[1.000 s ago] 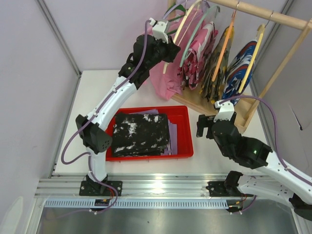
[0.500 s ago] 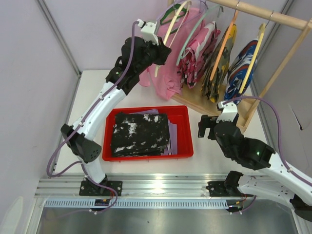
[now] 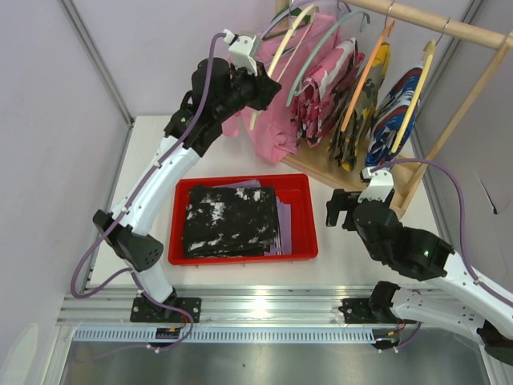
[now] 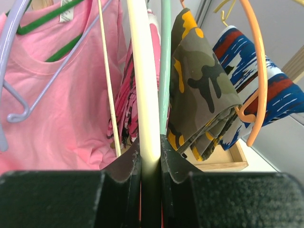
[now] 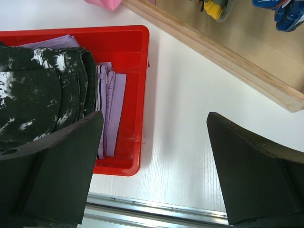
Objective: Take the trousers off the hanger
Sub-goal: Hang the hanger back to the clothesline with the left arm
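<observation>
Both trousers, black speckled pair over lavender pair, lay in the red tray; left hand was clamped on the cream hanger, liable to snag the mint hanger crowding it; right hand gaped wide, empty

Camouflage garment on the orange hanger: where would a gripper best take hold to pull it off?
Probably its lower hanging end: the camouflage garment hangs folded on the orange hanger, and its layers bunch into one thick bundle there. Come low from the front of the rack, since the mint hanger and the blue-red-white garment crowd its sides.
</observation>
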Controlling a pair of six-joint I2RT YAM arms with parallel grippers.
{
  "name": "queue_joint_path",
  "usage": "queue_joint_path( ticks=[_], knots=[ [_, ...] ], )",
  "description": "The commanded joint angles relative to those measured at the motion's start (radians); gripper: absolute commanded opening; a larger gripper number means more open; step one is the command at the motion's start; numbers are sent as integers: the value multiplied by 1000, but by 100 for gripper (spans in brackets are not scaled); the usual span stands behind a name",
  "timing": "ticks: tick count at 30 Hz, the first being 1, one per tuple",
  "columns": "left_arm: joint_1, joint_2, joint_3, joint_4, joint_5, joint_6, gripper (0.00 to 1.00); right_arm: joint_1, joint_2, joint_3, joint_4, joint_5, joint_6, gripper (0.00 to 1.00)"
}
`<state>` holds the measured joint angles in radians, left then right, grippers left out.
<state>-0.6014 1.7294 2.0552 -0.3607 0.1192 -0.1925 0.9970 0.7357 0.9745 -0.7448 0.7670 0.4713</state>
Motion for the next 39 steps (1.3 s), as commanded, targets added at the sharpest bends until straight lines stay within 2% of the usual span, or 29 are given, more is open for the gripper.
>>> queue_joint_path(
  ticks=[1, 7, 11, 17, 22, 25, 29, 39],
  knots=[
    [11, -39, 16, 42, 8, 16, 0, -1, -15, 9, 5, 15, 24, 95],
    [11, -66, 17, 26, 31, 34, 0, -3, -24, 9, -11, 29, 43, 96],
    [11, -132, -70, 13, 48, 51, 0, -3, -32, 1, -13, 34, 43, 96],
    [23, -195, -144, 45, 175, 65, 0, -1, -25, -8, 2, 29, 35, 96],
    [81, -98, -50, 51, 298, 34, 0, -1, -22, -8, 1, 29, 53, 96],
    [95, -33, 58, 20, 324, 70, 0, -1, -30, -7, -11, 48, 67, 96],
    [121, 131, 274, -37, 365, 73, 0, 0, -41, -5, -21, 69, 69, 96],
    [175, 307, 378, 232, 517, -71, 0, 0, -15, -8, -47, 91, 75, 96]
  ],
)
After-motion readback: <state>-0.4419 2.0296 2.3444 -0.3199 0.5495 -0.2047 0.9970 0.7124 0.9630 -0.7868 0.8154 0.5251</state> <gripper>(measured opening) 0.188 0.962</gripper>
